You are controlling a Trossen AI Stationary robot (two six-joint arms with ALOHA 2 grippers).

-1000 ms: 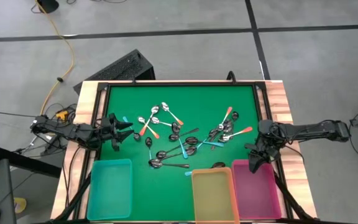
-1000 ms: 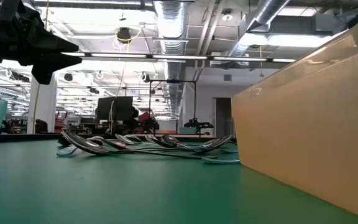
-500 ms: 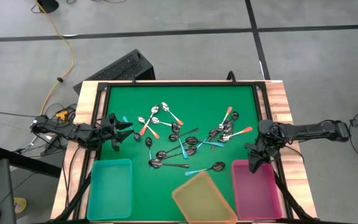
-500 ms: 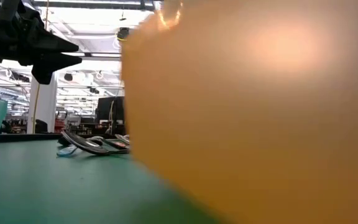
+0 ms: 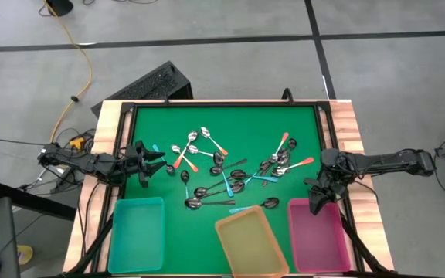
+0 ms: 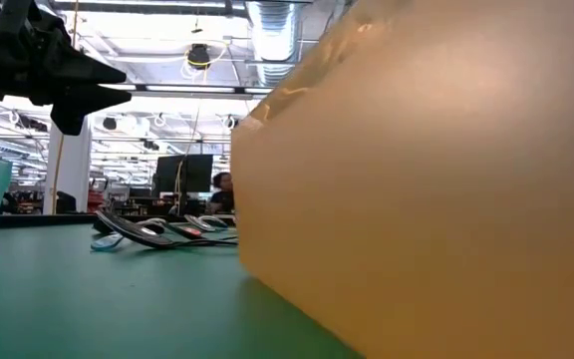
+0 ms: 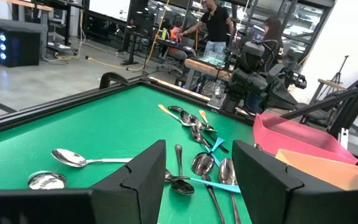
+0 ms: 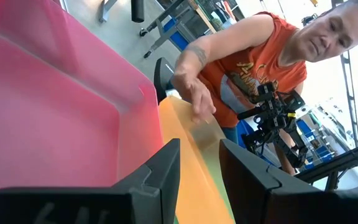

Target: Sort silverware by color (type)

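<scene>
On the green table [image 5: 153, 127], I saw the silverware [image 5: 230, 166] scattered mid-surface beyond the teal bin [image 5: 136, 233], skewed yellow bin [image 5: 252, 245] and pink bin [image 5: 317, 234]. My left gripper [image 5: 151, 157] and right gripper [image 5: 315, 193] both hovered parted, holding nothing.

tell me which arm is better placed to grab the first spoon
Left, probably. The left gripper sits open above the table beside the nearest spoons; the right gripper hangs over the pink bin.
</scene>
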